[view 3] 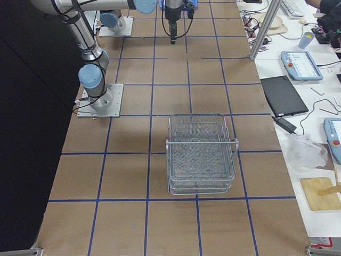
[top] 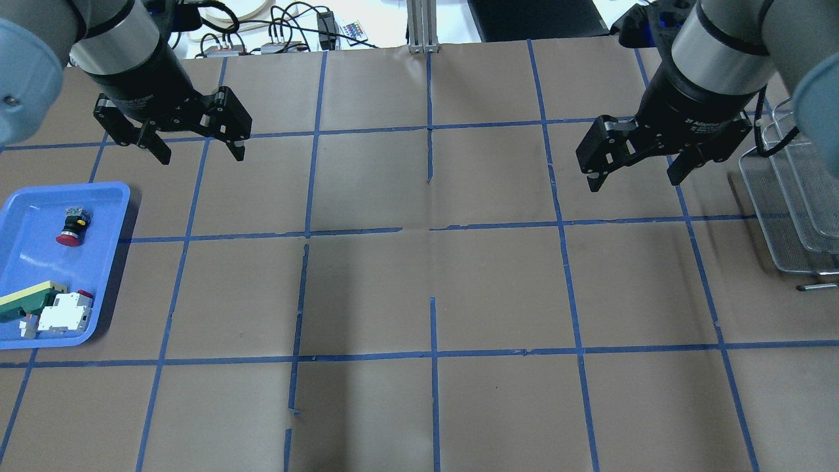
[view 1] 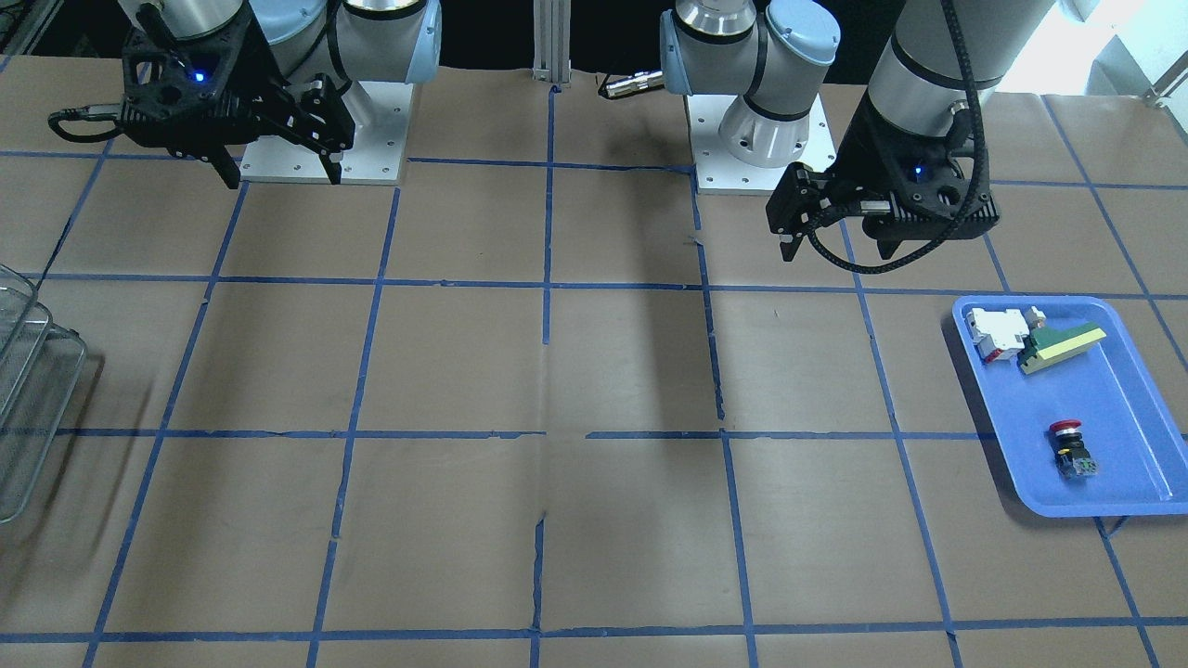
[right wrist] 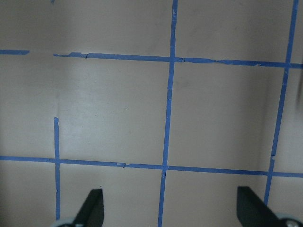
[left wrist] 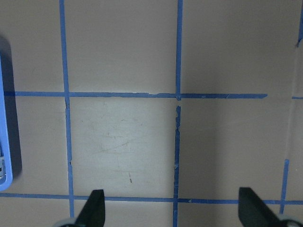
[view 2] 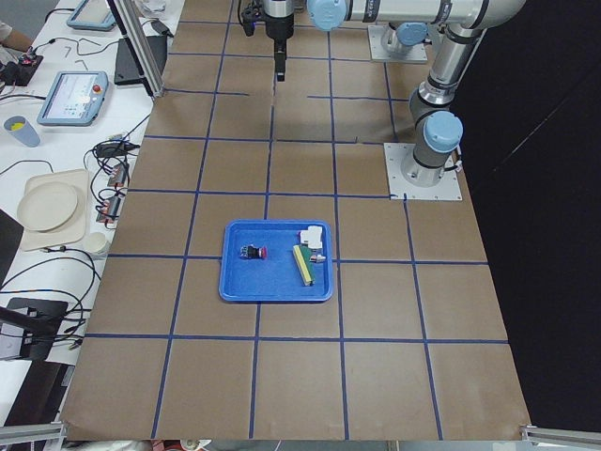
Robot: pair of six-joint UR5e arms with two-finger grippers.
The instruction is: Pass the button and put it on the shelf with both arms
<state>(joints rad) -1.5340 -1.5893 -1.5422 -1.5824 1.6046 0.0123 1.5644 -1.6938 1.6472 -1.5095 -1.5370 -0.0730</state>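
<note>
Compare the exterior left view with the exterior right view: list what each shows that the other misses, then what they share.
Only the exterior left view shows what the blue tray holds: the button, the white-and-red switch block and the green-and-yellow wedge. Only the exterior right view shows the wire-mesh shelf, standing on the table. Both show that brown table with its blue tape lines, and a near arm mounted on a base plate: the left arm in the first, the right arm in the second.
</note>
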